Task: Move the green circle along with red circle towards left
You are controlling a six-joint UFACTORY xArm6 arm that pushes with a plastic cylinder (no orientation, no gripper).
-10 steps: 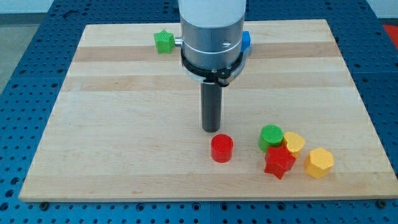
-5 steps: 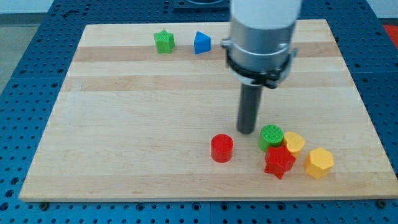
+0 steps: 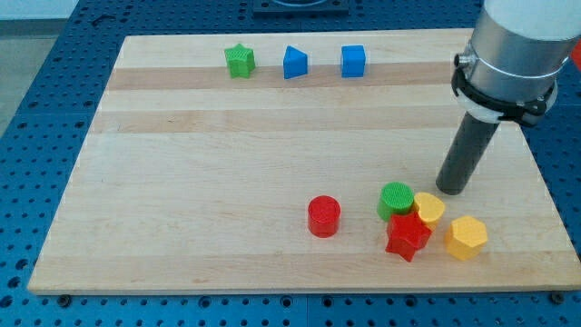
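The green circle (image 3: pixel 396 200) sits on the wooden board near the view's bottom right, touching a yellow heart (image 3: pixel 428 209) and a red star (image 3: pixel 407 236). The red circle (image 3: pixel 324 216) stands alone to its left, a short gap away. My tip (image 3: pixel 450 189) rests on the board to the right of the green circle and just above the yellow heart, apart from both.
A yellow hexagon (image 3: pixel 466 237) lies right of the red star. A green star (image 3: pixel 240 61), a blue triangle block (image 3: pixel 294 63) and a blue cube (image 3: pixel 353 61) line the board's top edge (image 3: pixel 300 38). The board's right edge is close to my tip.
My tip has swept from above the red circle rightward, past the green circle's left side, to its upper right. No block has moved. The blue blocks at the top came into sight.
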